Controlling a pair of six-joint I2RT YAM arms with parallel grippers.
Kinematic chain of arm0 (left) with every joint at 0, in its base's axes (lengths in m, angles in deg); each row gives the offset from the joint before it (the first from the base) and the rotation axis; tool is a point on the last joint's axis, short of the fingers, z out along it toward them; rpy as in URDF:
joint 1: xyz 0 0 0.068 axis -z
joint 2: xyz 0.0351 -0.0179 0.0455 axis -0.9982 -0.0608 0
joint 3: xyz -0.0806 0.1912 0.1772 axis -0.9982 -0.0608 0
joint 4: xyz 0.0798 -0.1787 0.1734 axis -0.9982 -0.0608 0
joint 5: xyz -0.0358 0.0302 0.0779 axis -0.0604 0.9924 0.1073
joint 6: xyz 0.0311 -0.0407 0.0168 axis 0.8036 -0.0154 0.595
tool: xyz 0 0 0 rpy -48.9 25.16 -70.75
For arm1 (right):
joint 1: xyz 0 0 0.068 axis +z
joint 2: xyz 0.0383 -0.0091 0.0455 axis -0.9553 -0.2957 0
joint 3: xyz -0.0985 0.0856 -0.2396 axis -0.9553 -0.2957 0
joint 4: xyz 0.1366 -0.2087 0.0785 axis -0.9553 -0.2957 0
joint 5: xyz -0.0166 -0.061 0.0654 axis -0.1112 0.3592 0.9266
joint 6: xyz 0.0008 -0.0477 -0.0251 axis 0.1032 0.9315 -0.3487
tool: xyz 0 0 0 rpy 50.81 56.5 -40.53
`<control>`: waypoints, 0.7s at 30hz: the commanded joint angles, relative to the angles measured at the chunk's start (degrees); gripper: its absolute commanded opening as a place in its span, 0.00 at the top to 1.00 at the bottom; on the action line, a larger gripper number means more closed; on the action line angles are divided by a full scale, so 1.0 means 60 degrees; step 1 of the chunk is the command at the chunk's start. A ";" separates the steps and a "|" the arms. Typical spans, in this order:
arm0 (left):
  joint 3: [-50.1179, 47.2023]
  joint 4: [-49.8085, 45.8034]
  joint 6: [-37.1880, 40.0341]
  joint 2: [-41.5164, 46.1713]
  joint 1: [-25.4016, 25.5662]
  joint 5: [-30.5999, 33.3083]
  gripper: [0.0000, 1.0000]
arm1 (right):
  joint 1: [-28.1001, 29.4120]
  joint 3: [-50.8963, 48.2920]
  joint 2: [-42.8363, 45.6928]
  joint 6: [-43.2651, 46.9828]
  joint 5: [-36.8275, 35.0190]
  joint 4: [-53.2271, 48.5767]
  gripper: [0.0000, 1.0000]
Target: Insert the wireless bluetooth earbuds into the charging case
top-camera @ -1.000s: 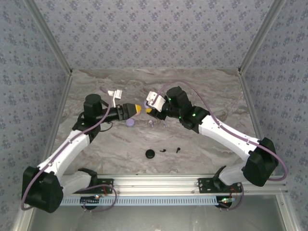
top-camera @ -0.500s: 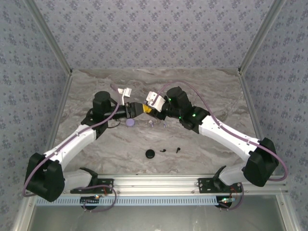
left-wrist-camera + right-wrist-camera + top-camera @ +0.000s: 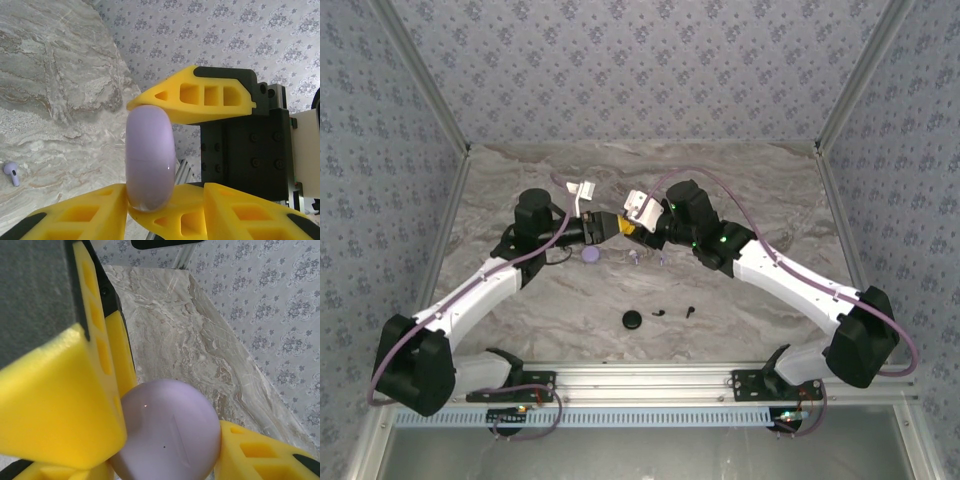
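Note:
A round lilac charging case (image 3: pixel 150 150) is held above the table where both grippers meet. My right gripper (image 3: pixel 165 450) is shut on its rim, one finger (image 3: pixel 200 97) above and one below in the left wrist view. My left gripper (image 3: pixel 165 189) straddles the case's flat faces, open. Its left finger (image 3: pixel 85 212) touches the case, while its other finger (image 3: pixel 260 212) stands a little off. In the top view the yellow fingertips (image 3: pixel 620 227) cover the case. Lilac earbuds (image 3: pixel 636 257) lie on the table just below the grippers, and one earbud (image 3: pixel 12 173) shows at the left.
A second lilac round case (image 3: pixel 586 255) lies on the marble table (image 3: pixel 770 190) under the left wrist. Nearer the front sit a black round case (image 3: pixel 633 319) and two black earbuds (image 3: pixel 661 313). Patterned walls close in the back and sides.
My left arm has reached right to the case held by the right gripper, and its jaws have narrowed around it. The right arm has stayed still.

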State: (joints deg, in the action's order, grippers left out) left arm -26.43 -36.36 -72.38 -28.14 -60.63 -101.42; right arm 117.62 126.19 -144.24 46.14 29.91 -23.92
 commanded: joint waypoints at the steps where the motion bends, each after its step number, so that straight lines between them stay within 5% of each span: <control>1: 0.0309 0.0502 -0.0004 -0.0075 0.0109 0.0068 0.58 | 0.0204 0.0015 0.0009 -0.0139 0.0410 -0.0007 0.52; 21: 0.0208 0.0176 0.0249 0.0068 0.0109 0.0263 0.59 | 0.0094 0.0162 -0.0135 -0.0638 -0.0019 -0.0196 0.52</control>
State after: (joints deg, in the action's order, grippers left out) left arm -26.43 -36.12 -72.09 -28.49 -60.45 -100.13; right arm 118.69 126.19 -144.39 44.17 31.13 -23.99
